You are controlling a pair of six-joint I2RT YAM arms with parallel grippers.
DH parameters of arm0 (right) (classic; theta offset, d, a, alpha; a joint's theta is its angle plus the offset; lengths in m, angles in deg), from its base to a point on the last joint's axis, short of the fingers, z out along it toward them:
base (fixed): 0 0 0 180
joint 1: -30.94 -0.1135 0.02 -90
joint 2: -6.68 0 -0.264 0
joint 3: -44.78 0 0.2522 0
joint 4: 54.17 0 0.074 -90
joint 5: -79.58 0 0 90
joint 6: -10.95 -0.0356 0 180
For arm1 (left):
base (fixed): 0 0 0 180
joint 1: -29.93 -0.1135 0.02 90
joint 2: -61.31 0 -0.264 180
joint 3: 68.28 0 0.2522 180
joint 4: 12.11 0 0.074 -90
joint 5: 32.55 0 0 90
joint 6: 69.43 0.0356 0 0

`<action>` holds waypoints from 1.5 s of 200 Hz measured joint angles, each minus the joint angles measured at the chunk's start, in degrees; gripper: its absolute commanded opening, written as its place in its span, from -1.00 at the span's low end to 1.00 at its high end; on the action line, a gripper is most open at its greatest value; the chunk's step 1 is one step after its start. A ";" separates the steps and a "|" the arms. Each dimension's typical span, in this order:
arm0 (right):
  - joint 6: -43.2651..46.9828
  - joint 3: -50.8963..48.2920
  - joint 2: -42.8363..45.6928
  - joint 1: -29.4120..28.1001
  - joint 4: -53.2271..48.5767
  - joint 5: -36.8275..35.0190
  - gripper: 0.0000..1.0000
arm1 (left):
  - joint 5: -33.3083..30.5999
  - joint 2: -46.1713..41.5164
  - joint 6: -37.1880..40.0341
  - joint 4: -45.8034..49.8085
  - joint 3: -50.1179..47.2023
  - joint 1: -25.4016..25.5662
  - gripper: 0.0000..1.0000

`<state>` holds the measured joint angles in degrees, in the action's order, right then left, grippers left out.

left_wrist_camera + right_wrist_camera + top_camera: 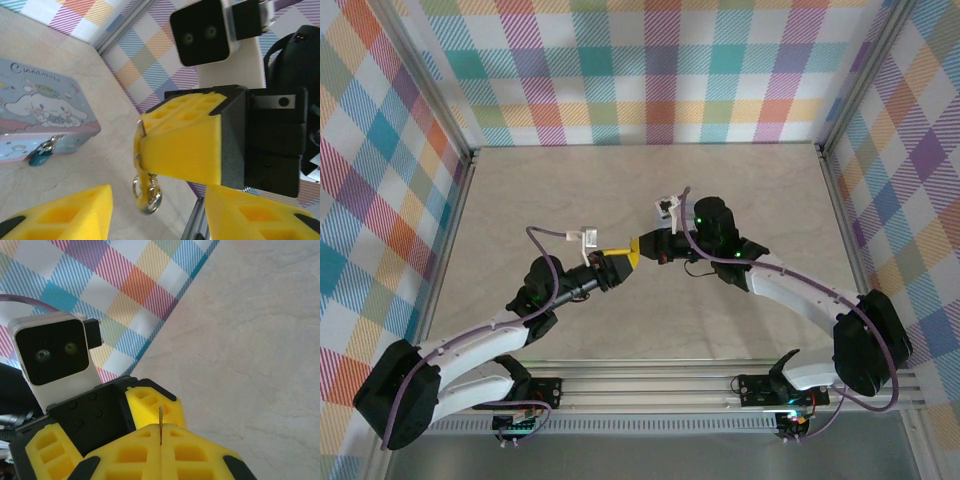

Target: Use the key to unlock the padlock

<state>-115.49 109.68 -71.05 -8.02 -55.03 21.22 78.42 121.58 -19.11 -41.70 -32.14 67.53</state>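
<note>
While my two arms are reaching toward each other over the table point(570, 190) in the top external view, my left gripper point(623, 262) and my right gripper point(646, 246) are meeting nose to nose, yellow tips almost touching. From this height I cannot tell how either pair of jaws is standing.

Through the left wrist camera, the tin point(45, 112) is lying flat at the left. The padlock point(38, 158) is hanging from the clasp point(50, 144) on the tin's front wall, its dark teal body sitting against that wall. To the right of the tin and well apart from it, my right fingers point(185, 150) are pinching the key point(138, 152), and the key ring point(146, 192) is dangling below them. My left fingers point(55, 212) are standing spread, one on each side of that ring, gripping nothing.

Through the right wrist camera, my right fingers are pressing flat against each other, and the key's thin blade is poking up out of the seam. One left finger is sitting just beyond the blade.
</note>
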 measured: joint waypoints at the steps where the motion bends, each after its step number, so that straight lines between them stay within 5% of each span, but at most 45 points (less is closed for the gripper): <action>1: -0.13 0.00 0.00 0.00 0.13 0.09 -1.00 | 0.00 0.02 -0.02 -0.11 0.00 -0.02 -0.03; 59: -3.93 -1.27 0.57 0.28 4.28 1.05 -1.00 | 1.11 2.84 -1.68 -3.96 0.31 -1.55 -0.33; 102: -5.81 -2.67 0.72 0.76 6.23 1.25 -1.00 | 3.63 4.92 -2.56 -6.80 0.76 -1.84 -1.00; 125: -6.67 -2.78 0.76 1.03 7.21 1.42 -0.99 | 4.07 4.98 -2.47 -6.82 1.11 -2.25 -1.00; 179: -8.55 -2.82 1.64 1.03 7.34 2.43 -0.41 | 4.28 3.23 1.42 -2.82 2.12 -2.32 -1.00; 300: -9.18 0.33 2.14 1.70 -0.24 6.16 -0.39 | 7.08 0.57 5.95 2.67 2.80 -2.89 -1.00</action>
<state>-124.67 110.00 -68.91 -6.32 -55.27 27.38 85.50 122.15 -13.16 -39.04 -29.35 64.65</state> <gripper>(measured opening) 0.305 0.046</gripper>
